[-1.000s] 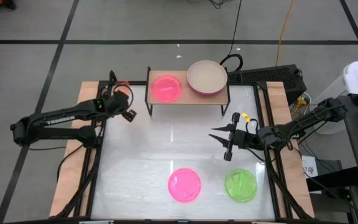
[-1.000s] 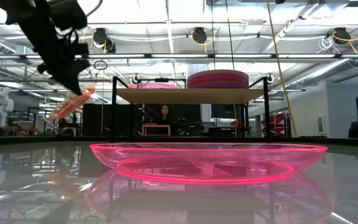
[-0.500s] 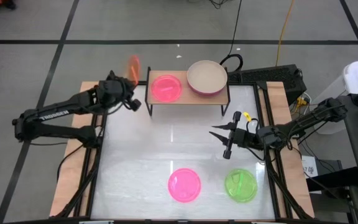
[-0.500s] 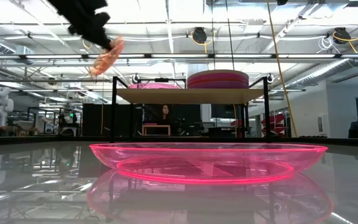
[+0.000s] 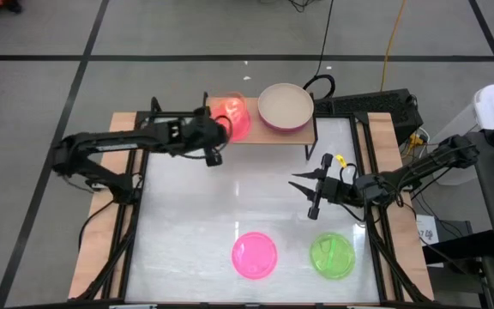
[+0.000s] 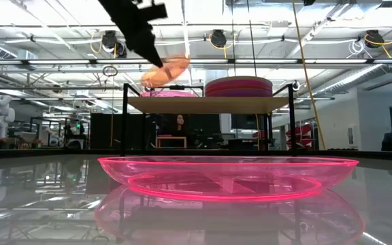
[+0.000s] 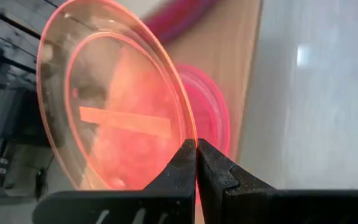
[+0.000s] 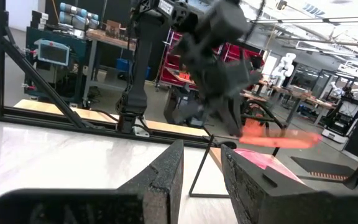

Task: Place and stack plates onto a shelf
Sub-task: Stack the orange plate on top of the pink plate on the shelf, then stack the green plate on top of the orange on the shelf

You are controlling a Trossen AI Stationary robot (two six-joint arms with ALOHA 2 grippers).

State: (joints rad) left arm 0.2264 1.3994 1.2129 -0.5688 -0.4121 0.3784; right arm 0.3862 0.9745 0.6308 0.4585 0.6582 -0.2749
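Left hand (image 7: 196,152) grips translucent orange plate (image 7: 117,106) — round.

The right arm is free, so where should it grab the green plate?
Judging by its pose, the green plate lies flat on the table, so only its raised rim is grippable. The right claw could descend from above and pinch the near edge, one finger inside.

floor (image 5: 187,34): grey, dark lines | ceiling lamps (image 6: 218,37): lit, on beams | worktop (image 5: 230,215): white, wood edges | person (image 6: 180,124): seated behind
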